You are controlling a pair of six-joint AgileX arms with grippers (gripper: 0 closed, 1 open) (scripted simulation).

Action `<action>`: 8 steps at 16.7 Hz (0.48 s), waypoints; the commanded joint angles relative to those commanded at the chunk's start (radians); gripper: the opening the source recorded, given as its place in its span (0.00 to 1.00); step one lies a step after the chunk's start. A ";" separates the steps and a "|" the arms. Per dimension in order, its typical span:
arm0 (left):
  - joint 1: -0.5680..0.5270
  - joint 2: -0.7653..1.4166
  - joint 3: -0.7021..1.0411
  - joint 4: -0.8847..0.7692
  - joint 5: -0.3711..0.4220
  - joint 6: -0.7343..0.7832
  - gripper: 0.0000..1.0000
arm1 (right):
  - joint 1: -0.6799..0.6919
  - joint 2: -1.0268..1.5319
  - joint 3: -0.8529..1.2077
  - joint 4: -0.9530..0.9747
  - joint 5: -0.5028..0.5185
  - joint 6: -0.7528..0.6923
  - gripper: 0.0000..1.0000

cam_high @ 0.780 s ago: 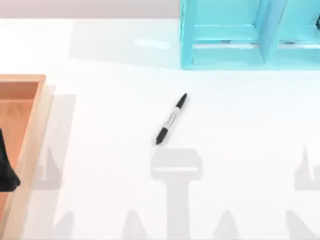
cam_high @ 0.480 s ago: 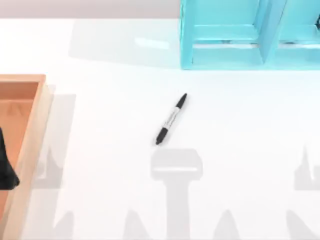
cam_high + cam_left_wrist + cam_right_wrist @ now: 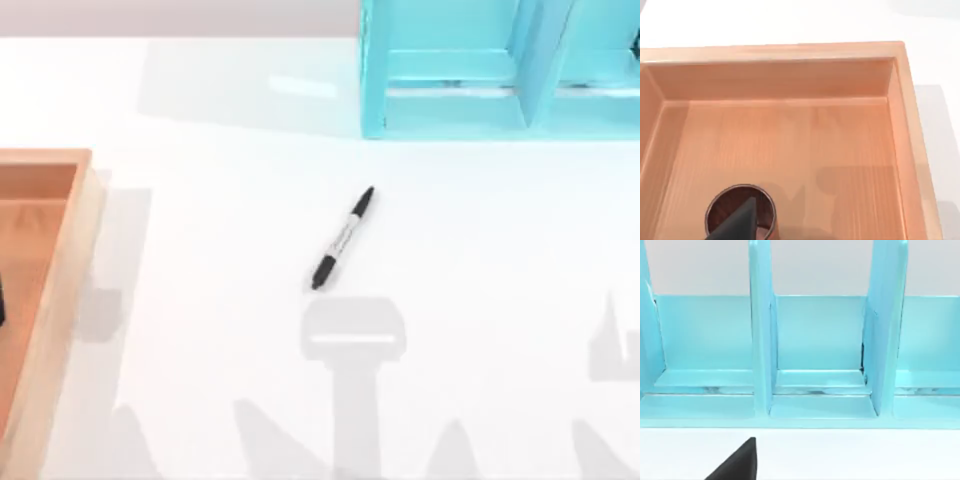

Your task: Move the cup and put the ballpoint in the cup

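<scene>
The ballpoint (image 3: 341,240) lies flat and slanted on the white table near the middle, black at both ends with a pale barrel. The reddish-brown cup (image 3: 740,208) stands upright on the floor of the wooden tray (image 3: 900,115), dark inside. One dark fingertip (image 3: 738,222) of my left gripper (image 3: 735,227) overlaps the cup's mouth in the left wrist view; I cannot tell whether it touches the rim. My right gripper (image 3: 737,465) shows one dark fingertip above the table, in front of the cyan shelf.
The wooden tray (image 3: 62,290) runs along the table's left edge with raised walls. A cyan shelf unit (image 3: 480,80) with upright dividers (image 3: 762,340) stands at the back right. White tabletop surrounds the ballpoint.
The dark shape of my left gripper over the tray has slid left, almost out of the top view. The arm shadows on the left of the table shifted. The ballpoint has not moved.
</scene>
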 joint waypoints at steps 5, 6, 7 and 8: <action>0.054 0.437 0.380 -0.327 -0.002 0.061 1.00 | 0.000 0.000 0.000 0.000 0.000 0.000 1.00; 0.064 0.521 0.453 -0.390 -0.003 0.072 1.00 | 0.000 0.000 0.000 0.000 0.000 0.000 1.00; 0.075 0.603 0.522 -0.452 -0.003 0.082 1.00 | 0.000 0.000 0.000 0.000 0.000 0.000 1.00; 0.084 0.681 0.589 -0.511 -0.003 0.092 1.00 | 0.000 0.000 0.000 0.000 0.000 0.000 1.00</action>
